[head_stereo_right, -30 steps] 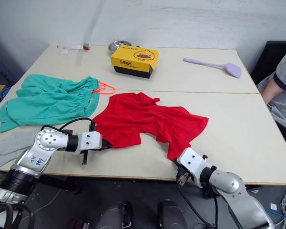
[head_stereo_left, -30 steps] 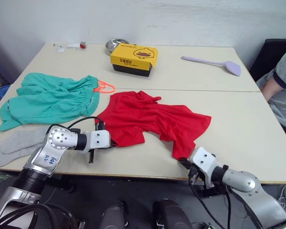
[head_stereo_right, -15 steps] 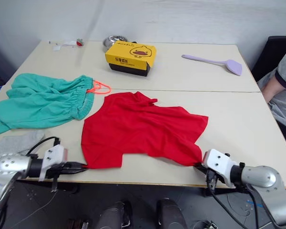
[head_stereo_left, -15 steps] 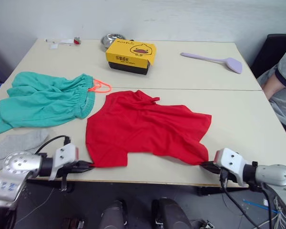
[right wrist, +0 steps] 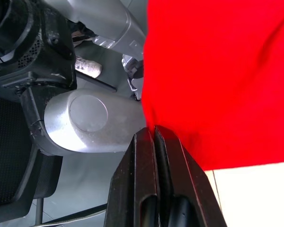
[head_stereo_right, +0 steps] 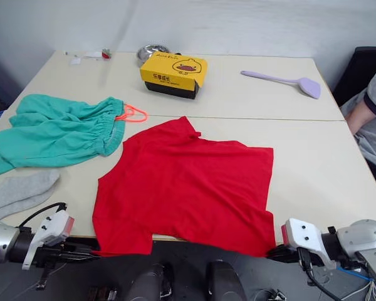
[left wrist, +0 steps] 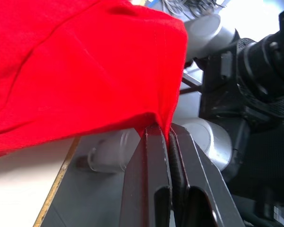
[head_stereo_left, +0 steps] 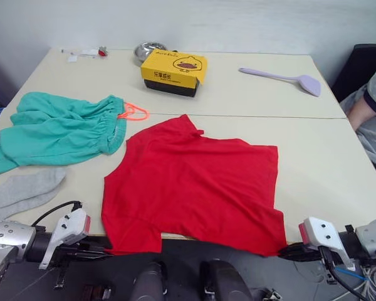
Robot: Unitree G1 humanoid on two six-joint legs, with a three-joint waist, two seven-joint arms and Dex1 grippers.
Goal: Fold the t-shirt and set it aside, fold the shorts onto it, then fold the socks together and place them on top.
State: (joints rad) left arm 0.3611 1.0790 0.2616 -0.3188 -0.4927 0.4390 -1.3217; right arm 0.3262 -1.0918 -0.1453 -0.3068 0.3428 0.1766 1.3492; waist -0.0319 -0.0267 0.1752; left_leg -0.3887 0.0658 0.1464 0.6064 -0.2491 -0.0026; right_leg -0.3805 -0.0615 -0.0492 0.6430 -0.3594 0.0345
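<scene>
The red t-shirt (head_stereo_left: 194, 182) lies spread flat across the table's near middle, its near side hanging over the front edge. My left gripper (head_stereo_left: 103, 254) is shut on the near sleeve below the table edge, and my right gripper (head_stereo_left: 287, 253) is shut on the hem's near corner. The wrist views show red cloth (left wrist: 85, 66) pinched between the left fingers and red cloth (right wrist: 217, 71) pinched between the right fingers. The teal-green shorts (head_stereo_left: 59, 128) with an orange drawstring (head_stereo_left: 135, 113) lie at the left. The grey socks (head_stereo_left: 22, 190) lie at the near left.
A yellow box (head_stereo_left: 173, 73) and a metal bowl (head_stereo_left: 148, 49) sit at the back. A lilac spatula (head_stereo_left: 282, 78) lies at the back right. Small items (head_stereo_left: 81, 54) rest at the back left corner. A person (head_stereo_left: 373, 106) sits at the right edge.
Both grippers have pulled the t-shirt's near side toward me and apart, off the front table edge. The crumpled shirt has been stretched out flat. The camera has shifted slightly.
</scene>
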